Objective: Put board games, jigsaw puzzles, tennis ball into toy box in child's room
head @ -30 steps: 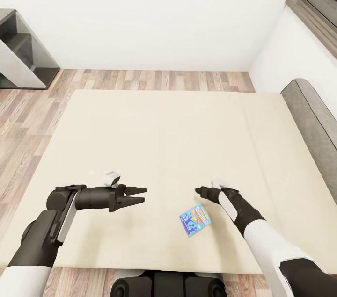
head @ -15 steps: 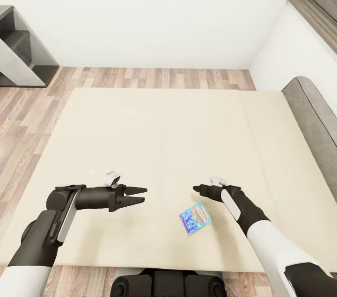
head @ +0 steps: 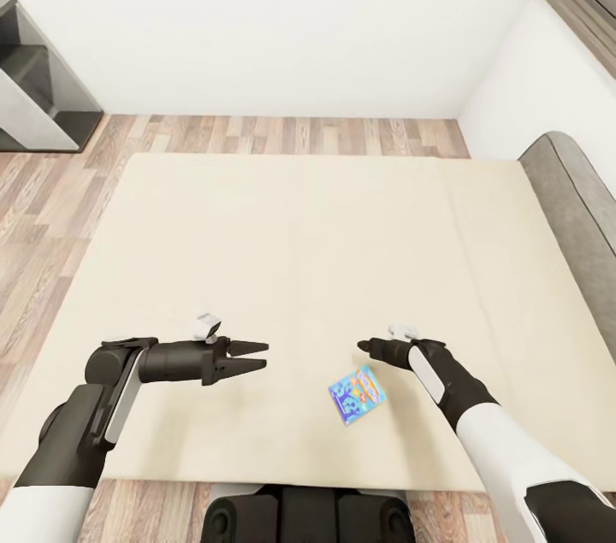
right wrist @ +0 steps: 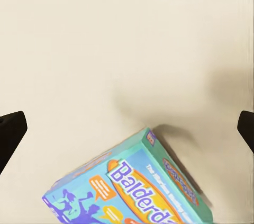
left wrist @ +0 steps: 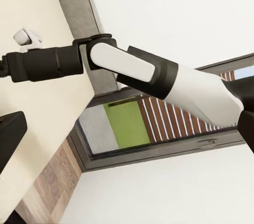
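Observation:
A small blue board game box [head: 357, 394] with orange lettering lies flat on the cream bed [head: 299, 252], near its front edge. My right gripper [head: 368, 348] hovers just above and behind the box, open. In the right wrist view the box [right wrist: 132, 192] lies below the gripper [right wrist: 127, 128], and the dark fingertips [right wrist: 10, 134] stand far apart. My left gripper [head: 255, 357] hangs open over bare bed to the left of the box, with nothing between its fingers. The toy box, table and other toys are out of view.
A grey padded headboard [head: 582, 201] borders the bed on the right, under a dark window sill [head: 582, 13]. A grey shelf unit [head: 34, 98] stands at the far left on the wood floor [head: 282, 135]. The left wrist view shows my right forearm [left wrist: 132, 68] and the window [left wrist: 127, 123].
The whole head picture has shifted a little, so the camera moved. The right gripper sits marginally further right over the box. The left arm and the box have held still.

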